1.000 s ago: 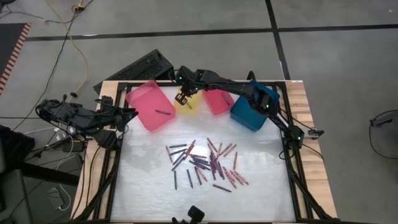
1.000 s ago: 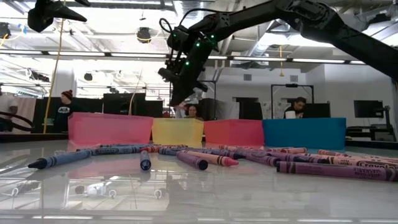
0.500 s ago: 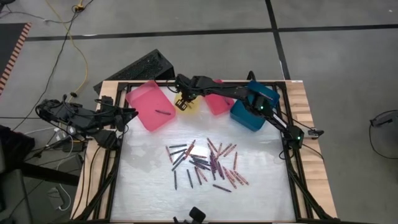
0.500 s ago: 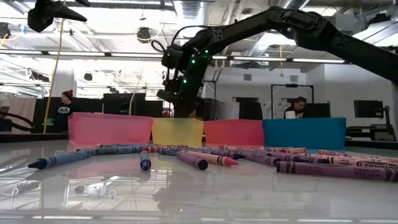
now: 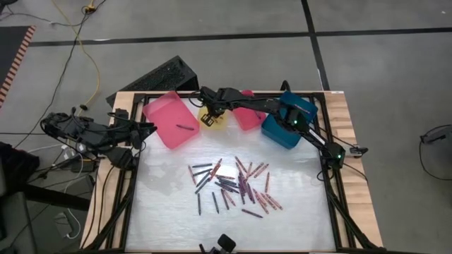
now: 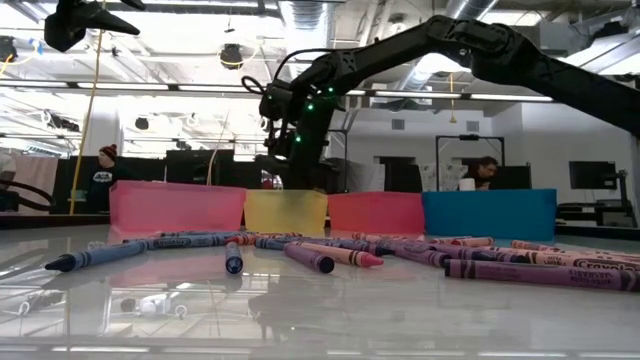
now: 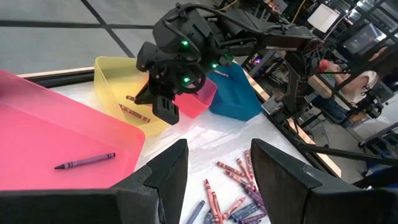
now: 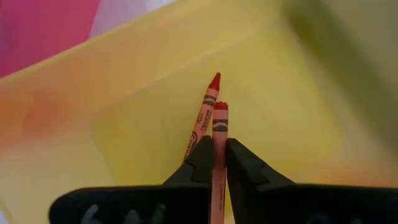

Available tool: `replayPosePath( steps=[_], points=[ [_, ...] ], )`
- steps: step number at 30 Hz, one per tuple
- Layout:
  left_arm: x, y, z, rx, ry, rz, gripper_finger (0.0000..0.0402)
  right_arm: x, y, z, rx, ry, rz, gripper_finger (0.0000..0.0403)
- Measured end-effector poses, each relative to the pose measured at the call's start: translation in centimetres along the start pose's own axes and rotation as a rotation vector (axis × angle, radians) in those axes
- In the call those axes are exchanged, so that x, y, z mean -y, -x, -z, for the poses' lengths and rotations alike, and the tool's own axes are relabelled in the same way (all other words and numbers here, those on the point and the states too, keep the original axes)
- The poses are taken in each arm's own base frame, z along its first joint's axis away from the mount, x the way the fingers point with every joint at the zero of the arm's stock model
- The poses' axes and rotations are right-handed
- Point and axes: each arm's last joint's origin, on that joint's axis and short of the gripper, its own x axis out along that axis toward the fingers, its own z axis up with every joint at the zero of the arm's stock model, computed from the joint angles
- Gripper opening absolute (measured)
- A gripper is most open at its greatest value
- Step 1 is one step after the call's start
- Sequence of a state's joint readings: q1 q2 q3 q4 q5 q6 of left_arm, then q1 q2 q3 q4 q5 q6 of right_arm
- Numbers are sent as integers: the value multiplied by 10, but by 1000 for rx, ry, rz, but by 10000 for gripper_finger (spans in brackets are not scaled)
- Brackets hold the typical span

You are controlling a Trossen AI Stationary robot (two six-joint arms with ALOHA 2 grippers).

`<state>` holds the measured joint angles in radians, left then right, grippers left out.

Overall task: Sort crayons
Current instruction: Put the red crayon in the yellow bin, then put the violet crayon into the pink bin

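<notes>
Right gripper (image 8: 216, 149) low inside yellow tray (image 5: 220, 123); jaws nearly closed, red crayon (image 8: 219, 134) between them, grip looks to be slackening. Second red crayon (image 8: 205, 115) on tray floor, touching it. Left gripper (image 7: 214, 171) waits part open, nothing held, near pink tray (image 7: 37, 124) holding one dark crayon (image 7: 84, 161).

Handling, judged: crayons light, stiff, brittle, waxy paper sleeve; pinch mid-length across barrel, gentle.

Count: four trays. Loose crayon pile (image 5: 233, 185) mid-table, some dozens, overlapping; exact number not countable.
</notes>
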<state>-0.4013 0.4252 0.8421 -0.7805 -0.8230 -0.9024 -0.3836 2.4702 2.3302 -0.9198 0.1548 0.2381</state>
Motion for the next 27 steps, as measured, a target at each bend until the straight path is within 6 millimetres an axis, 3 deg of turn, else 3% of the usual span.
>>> replayPosePath(
  steps=[9,12,27],
  points=[
    [0,0,0,0,6,0,165,2,0,0,-9,8,-8,48],
    [0,0,0,-3,10,2,165,1,8,-1,-36,52,-57,48],
    [0,0,0,-2,10,2,165,-6,151,7,-33,197,-149,49]
  ],
)
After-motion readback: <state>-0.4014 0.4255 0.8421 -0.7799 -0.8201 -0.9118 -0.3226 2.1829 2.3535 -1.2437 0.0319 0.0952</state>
